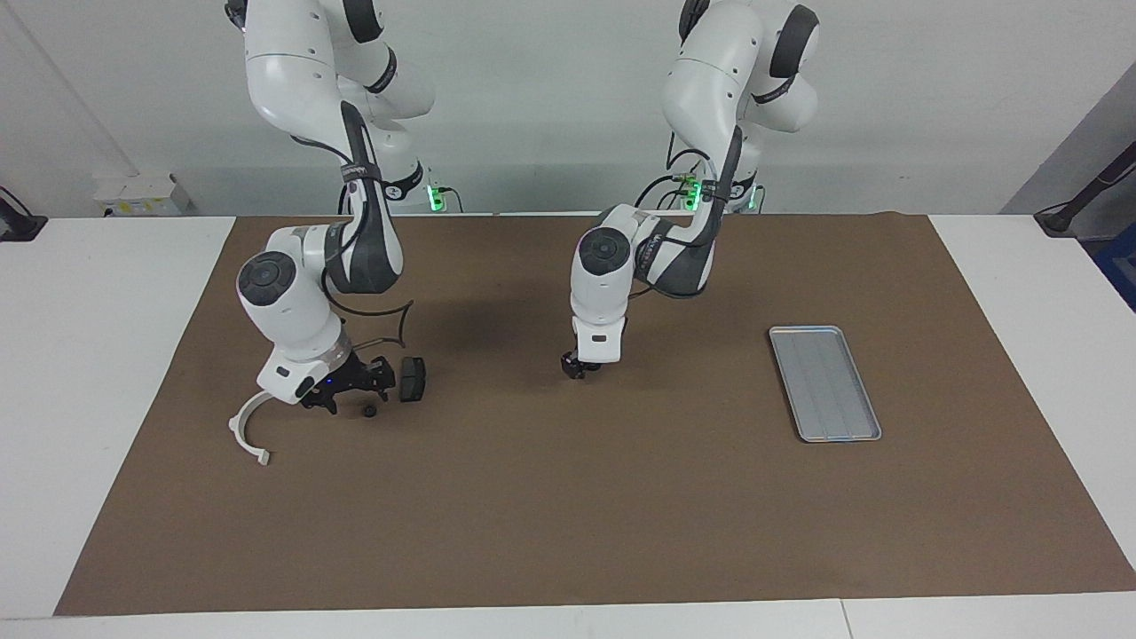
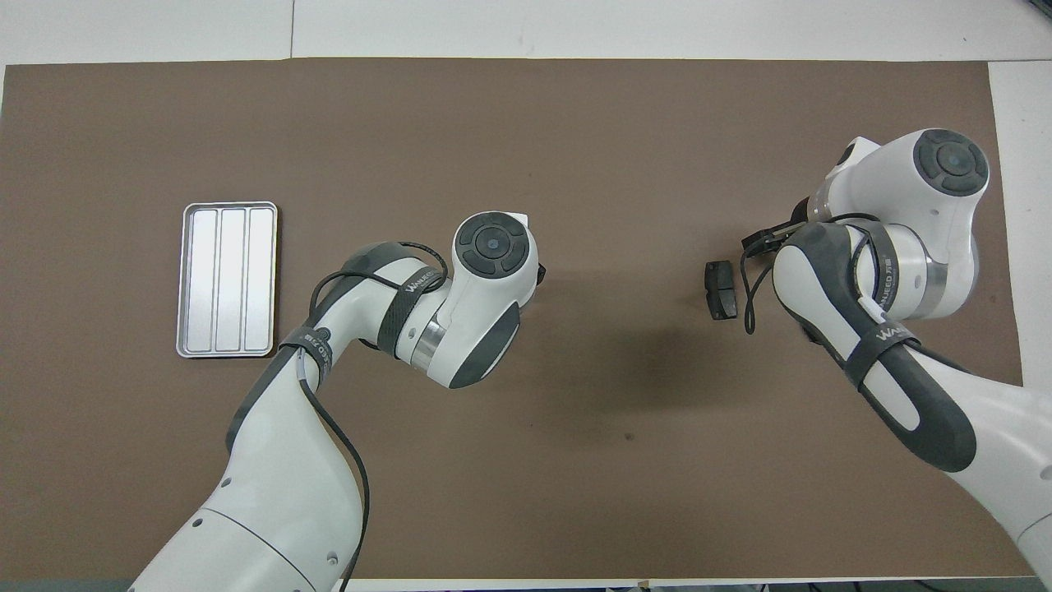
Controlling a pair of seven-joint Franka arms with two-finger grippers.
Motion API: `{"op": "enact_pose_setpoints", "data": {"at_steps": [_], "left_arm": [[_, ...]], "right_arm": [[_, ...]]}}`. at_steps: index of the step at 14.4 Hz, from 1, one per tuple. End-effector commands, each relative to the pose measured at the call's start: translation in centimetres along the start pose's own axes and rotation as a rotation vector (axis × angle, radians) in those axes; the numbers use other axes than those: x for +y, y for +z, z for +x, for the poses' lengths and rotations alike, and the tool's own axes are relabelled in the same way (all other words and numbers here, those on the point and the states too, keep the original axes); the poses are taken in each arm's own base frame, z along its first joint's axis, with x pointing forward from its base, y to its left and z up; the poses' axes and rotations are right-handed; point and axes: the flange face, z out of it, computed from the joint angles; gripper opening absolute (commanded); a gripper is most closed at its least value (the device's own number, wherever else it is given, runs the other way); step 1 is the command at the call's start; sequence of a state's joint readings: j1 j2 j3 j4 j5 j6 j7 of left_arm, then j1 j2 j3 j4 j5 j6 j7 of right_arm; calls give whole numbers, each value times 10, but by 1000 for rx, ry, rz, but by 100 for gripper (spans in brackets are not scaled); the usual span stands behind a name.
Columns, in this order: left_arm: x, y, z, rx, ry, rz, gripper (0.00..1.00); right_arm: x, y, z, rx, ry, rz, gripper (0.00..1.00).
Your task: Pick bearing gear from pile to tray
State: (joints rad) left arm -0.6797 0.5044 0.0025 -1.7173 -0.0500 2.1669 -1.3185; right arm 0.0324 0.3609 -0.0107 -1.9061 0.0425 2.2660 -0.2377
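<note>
If light, stiff & slick as judged, pinch bearing gear (image 1: pixel 369 411) across rim w/ right gripper (image 1: pixel 342 395), low over pile (image 1: pixel 412 379); left gripper (image 1: pixel 575 366) mid-table; grip states: cannot tell.

I am seeing the right arm reaching out from its base and bending down sharply at the elbow, wrist tilted, with the right gripper (image 1: pixel 342 390) hanging low toward its own end of the table. Its black fingers are standing apart. In the overhead view the wrist housing is covering most of that gripper.

The left arm is folding forward over the middle of the table, gripper pointing straight down. The left gripper (image 1: pixel 574 366) is sitting just above the surface; I am not able to read its finger spacing.
</note>
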Motion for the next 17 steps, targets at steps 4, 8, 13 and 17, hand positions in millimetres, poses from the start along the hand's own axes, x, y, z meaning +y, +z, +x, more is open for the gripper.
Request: {"op": "enact_pose_setpoints", "data": {"at_steps": [4, 8, 13, 17], "left_arm": [[-12, 3, 7, 16, -24, 32, 0], [-40, -35, 58, -4, -15, 64, 0], [-148, -79, 153, -54, 112, 74, 0], [-219, -81, 220, -76, 229, 50, 0]], "right_arm": [[-12, 10, 2, 15, 7, 4, 94], [-27, 18, 7, 23, 5, 3, 93], [-22, 24, 7, 24, 1, 2, 92], [-20, 28, 7, 27, -5, 1, 80]]}}
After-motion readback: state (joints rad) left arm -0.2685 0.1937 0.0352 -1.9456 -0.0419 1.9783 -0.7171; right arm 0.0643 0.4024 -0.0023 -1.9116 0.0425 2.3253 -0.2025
